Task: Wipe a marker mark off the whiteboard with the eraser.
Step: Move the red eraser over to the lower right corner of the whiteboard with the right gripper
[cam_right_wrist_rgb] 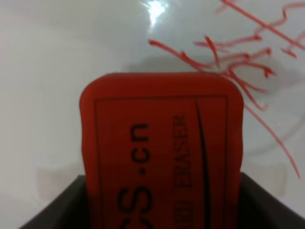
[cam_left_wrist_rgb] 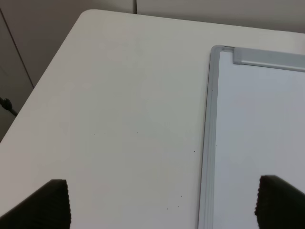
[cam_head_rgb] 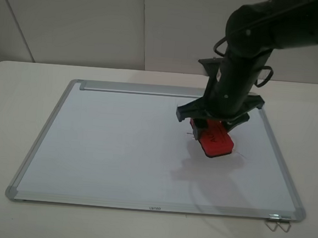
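Note:
The red eraser with black lettering is held in the air above the right half of the whiteboard, and my right gripper is shut on it from above. In the right wrist view the eraser fills the middle between the dark fingers. Just beyond its front edge lies a red scribble of crossed lines with a long tail. The round cartoon-face marker mark is not visible in any view. My left gripper hangs open over the table beside the board's left frame, holding nothing.
The silver tray strip runs along the board's far edge. A small wire clip lies at the board's near right corner. The white table surrounds the board, with its rounded far left corner near the wall.

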Robot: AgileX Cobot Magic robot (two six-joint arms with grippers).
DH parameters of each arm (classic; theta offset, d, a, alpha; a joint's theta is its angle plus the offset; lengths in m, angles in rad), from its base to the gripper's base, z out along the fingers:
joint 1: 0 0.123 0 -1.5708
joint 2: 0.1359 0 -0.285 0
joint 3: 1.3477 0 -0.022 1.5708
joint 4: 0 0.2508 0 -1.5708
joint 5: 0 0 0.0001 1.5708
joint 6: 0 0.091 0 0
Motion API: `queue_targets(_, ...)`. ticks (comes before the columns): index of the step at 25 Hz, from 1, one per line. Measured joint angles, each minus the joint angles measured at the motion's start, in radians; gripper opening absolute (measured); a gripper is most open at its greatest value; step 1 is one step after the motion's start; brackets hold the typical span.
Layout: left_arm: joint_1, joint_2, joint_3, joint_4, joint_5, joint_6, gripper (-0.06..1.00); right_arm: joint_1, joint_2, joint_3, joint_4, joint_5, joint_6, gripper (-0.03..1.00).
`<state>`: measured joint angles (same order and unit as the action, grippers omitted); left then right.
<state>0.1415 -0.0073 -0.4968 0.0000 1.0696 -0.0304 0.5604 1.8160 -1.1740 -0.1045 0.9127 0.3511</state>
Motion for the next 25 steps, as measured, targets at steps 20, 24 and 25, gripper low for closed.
queue_targets(20,0.000,0.000,0.000,0.000,0.000,0.000,0.77,-0.220,-0.229,0.565,-0.109,-0.399,0.141,0.50)
queue_targets(24,0.000,0.000,0.000,0.000,0.000,0.000,0.77,-0.220,-0.199,0.565,-0.111,-0.431,0.141,0.50)
queue_targets(25,0.000,0.000,0.000,0.000,0.000,0.000,0.77,-0.220,-0.196,0.565,-0.111,-0.432,0.141,0.50)
